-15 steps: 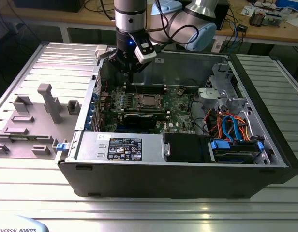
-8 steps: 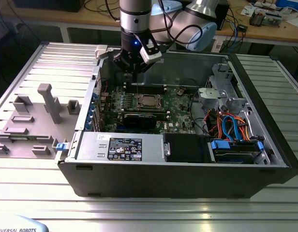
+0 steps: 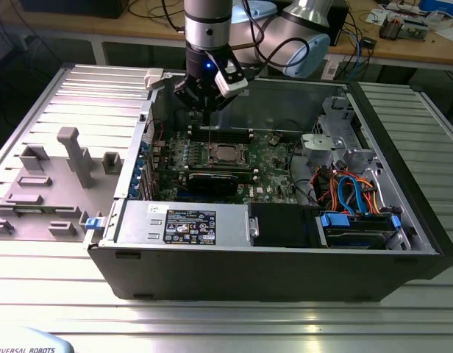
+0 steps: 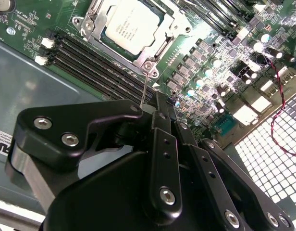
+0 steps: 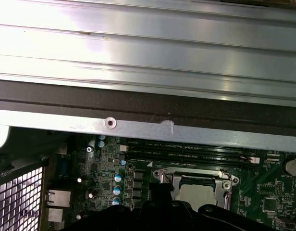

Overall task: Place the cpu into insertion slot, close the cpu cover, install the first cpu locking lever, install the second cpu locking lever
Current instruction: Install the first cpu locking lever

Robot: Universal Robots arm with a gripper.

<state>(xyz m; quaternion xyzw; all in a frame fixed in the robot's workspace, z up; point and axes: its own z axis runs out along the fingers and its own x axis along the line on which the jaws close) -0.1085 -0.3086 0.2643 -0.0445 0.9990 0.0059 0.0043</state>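
Your gripper (image 4: 154,105) hovers just above the motherboard (image 4: 225,62), fingers (image 4: 163,144) pinched narrow on a thin locking lever (image 4: 145,86). The cpu (image 4: 130,25) lies beneath the lowered cpu cover (image 4: 163,44), just beyond the lever's far end.

In the first wrist view, the gripper (image 5: 160,197) conceals part of the cpu (image 5: 198,192) and the cpu cover (image 5: 205,172).

The exterior view looks down on the whole computer case (image 3: 270,272) from afar, while both wrist views hang close above, sharing the cpu (image 4: 131,25).
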